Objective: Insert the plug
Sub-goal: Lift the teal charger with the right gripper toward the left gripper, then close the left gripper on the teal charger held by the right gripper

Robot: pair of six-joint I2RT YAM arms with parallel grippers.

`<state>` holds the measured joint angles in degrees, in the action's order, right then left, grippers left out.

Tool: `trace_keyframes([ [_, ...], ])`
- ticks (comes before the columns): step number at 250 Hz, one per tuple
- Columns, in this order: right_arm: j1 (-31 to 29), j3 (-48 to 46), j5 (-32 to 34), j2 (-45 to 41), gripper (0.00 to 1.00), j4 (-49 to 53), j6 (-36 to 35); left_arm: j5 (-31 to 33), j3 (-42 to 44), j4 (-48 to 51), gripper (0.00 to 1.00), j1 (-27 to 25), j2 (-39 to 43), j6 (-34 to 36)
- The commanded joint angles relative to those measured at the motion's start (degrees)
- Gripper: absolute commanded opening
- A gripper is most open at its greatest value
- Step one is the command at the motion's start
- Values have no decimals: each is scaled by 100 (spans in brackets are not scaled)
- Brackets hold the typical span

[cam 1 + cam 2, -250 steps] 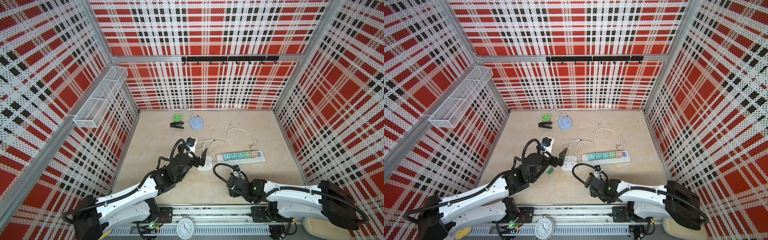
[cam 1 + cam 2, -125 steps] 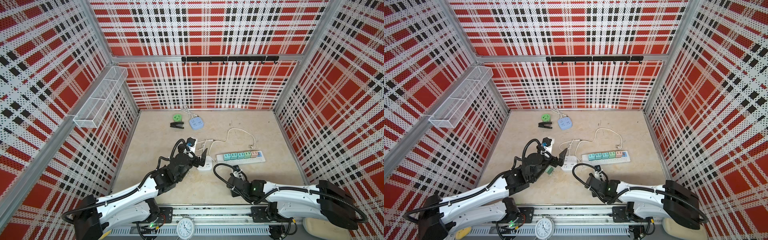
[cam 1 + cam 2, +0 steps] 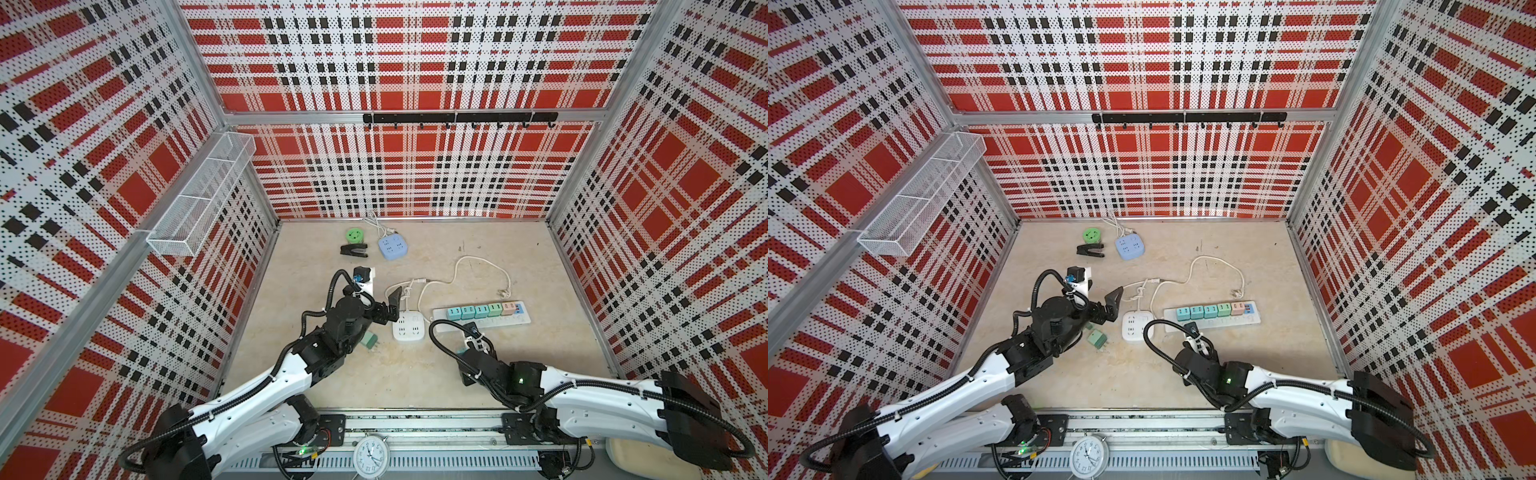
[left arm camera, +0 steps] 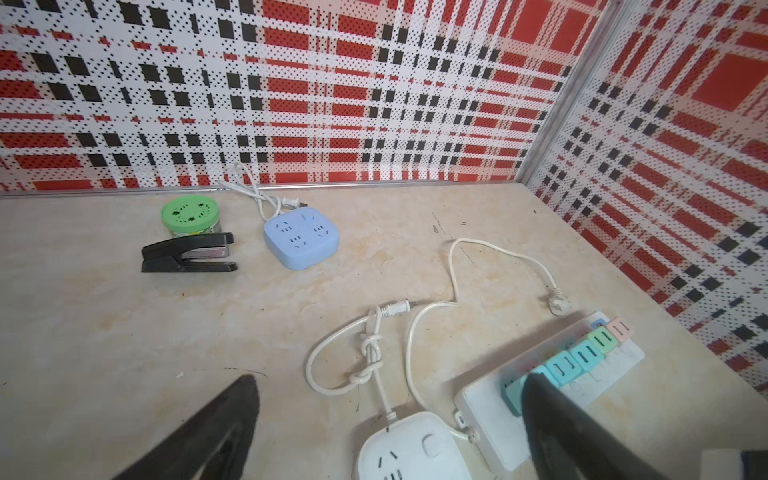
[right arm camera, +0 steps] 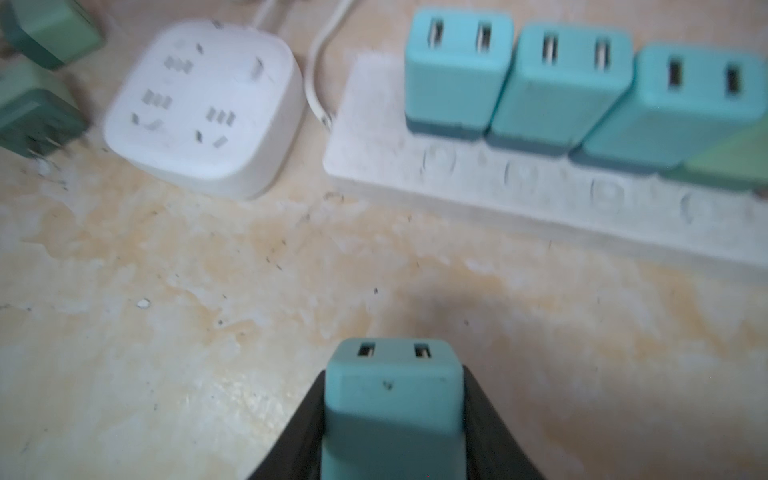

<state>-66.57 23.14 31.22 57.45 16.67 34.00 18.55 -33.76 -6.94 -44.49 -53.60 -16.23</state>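
Plaid pegboard walls (image 4: 374, 83), beige tabletop (image 5: 166, 353). Right pincer (image 5: 392, 415) is clamped on a teal plug (image 5: 392, 374), with the power strip (image 5: 540, 199) just ahead of it and a white square socket (image 5: 203, 112) nearby. Left pincer (image 4: 390, 378) gapes wide, holding nothing.

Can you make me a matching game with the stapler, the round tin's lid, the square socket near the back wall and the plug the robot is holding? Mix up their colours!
Things
1. stapler
2. round tin lid
3. square socket by the back wall
4. held plug

Colours
A. light blue
B. teal
C. black
D. bright green

Pairs: 1-C, 2-D, 3-A, 4-B
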Motion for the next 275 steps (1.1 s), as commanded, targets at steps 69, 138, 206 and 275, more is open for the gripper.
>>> trace_keyframes([
  [69, 135, -753, -827, -228, 5, -5467, -5101, -572, -164, 52, 100, -378, 189, 315],
  [138, 1325, -880, -2439, -10, 0, -6061, -5906, -806, -326, 61, 98, -699, 81, 696],
  [206, 1590, -1344, -2834, -74, 0, -7213, -6783, -1163, -543, 149, 97, -912, -185, 928],
  [275, 1594, -1724, -2791, -435, 0, -7390, -6898, -1459, -866, 394, 96, -1183, -594, 1318],
])
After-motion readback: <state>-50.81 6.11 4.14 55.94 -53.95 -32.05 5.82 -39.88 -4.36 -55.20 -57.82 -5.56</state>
